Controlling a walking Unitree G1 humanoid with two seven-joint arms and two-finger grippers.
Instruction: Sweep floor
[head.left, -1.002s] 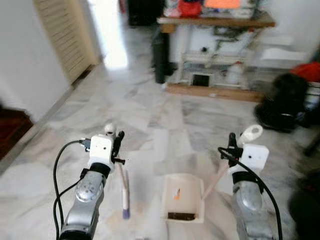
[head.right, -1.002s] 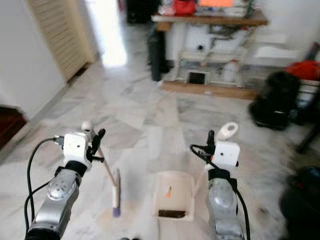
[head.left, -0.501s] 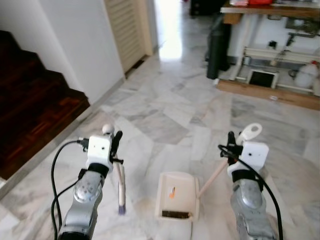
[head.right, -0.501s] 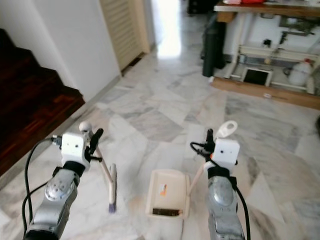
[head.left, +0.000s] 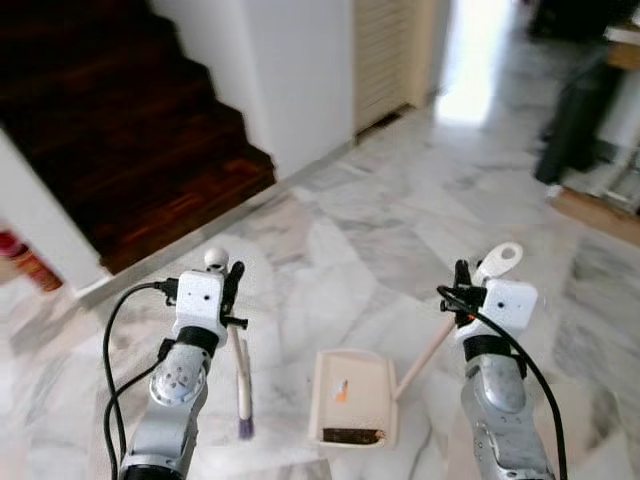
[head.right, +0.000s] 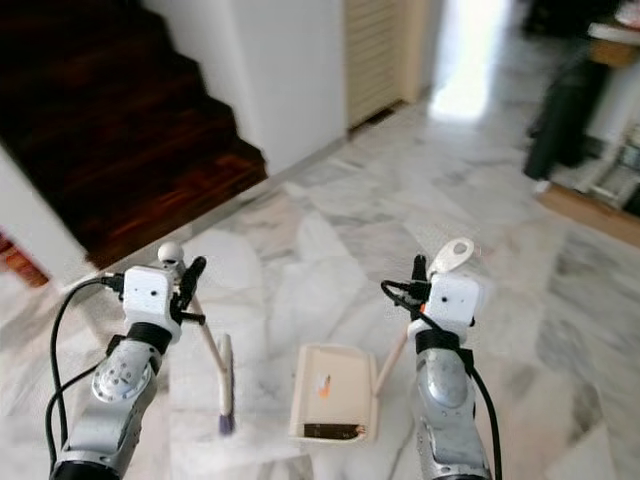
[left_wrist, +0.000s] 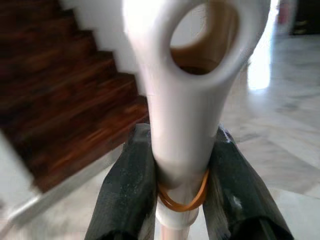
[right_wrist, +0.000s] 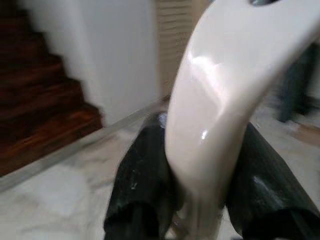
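Observation:
My left gripper (head.left: 234, 290) is shut on the white handle of a small broom (head.left: 242, 375), whose purple bristles hang just above the marble floor (head.left: 330, 250). In the left wrist view the black fingers (left_wrist: 127, 190) clamp the broom handle (left_wrist: 187, 120) just below its hanging loop. My right gripper (head.left: 462, 290) is shut on the cream handle of a dustpan (head.left: 352, 397), which rests low before me with an orange-and-white sticker and a dark label on it. The right wrist view has the dustpan handle (right_wrist: 220, 95) pinched between both fingers (right_wrist: 145, 180).
Dark wooden stairs (head.left: 130, 130) rise at the left behind a white wall (head.left: 300, 70). A louvred door (head.left: 385, 50) and a bright doorway (head.left: 480, 60) lie ahead. A dark upright object (head.left: 580, 110) stands at the far right.
The camera has swung left: the table and shelves have slid out to the right and the stairs now take up the left. Both grippers keep their hold.

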